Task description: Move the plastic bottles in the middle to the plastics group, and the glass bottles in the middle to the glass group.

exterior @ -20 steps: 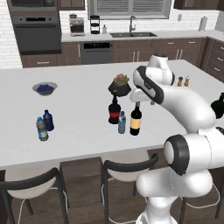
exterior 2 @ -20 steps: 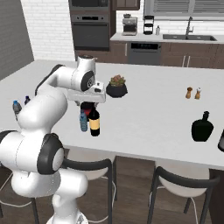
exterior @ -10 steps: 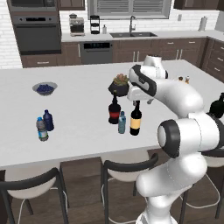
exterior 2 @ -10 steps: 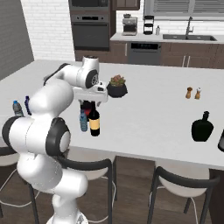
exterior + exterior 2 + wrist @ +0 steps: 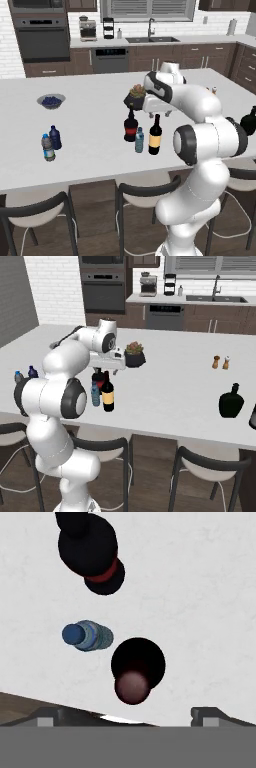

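The robot is a glossy white arm (image 5: 205,125) made of thick rounded segments, with a smooth plastic look. Between the segments sit dark grey round joint discs; one large disc faces the camera in the left base view, and a similar one shows in the right base view. The lower body is a fat white column with bulging curves. The hand is a flat white block with dark parts beneath it.
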{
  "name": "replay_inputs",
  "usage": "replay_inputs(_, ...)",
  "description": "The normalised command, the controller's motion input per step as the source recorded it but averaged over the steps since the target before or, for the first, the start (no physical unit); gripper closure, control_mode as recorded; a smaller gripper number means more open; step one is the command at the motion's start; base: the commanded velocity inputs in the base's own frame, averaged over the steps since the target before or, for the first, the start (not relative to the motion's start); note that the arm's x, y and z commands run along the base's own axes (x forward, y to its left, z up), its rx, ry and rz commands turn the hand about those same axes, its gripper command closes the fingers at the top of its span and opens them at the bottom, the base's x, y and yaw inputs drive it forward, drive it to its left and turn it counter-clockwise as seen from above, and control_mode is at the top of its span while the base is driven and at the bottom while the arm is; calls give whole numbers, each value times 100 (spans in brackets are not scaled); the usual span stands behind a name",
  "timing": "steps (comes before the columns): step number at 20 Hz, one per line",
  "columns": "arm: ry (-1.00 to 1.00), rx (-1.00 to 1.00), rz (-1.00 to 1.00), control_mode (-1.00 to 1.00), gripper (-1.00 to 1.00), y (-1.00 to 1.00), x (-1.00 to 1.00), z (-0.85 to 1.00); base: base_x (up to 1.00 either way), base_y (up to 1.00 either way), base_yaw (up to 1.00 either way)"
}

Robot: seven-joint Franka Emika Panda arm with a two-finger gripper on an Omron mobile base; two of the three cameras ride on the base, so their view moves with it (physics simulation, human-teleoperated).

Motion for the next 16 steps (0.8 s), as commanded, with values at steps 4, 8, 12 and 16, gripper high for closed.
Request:
replay_inputs(4,-1,-1,0,-100,-100,0,9,-22,0,0,0)
replay_inputs(8,-2,-2,0,-100,-100,0,8,-19,0,0,0)
replay_inputs(12,-1,-2,0,-100,-100,5,16,-14,0,0,0)
replay_inputs(16,0,0,0,-100,-100,2,10,-9,0,0,0)
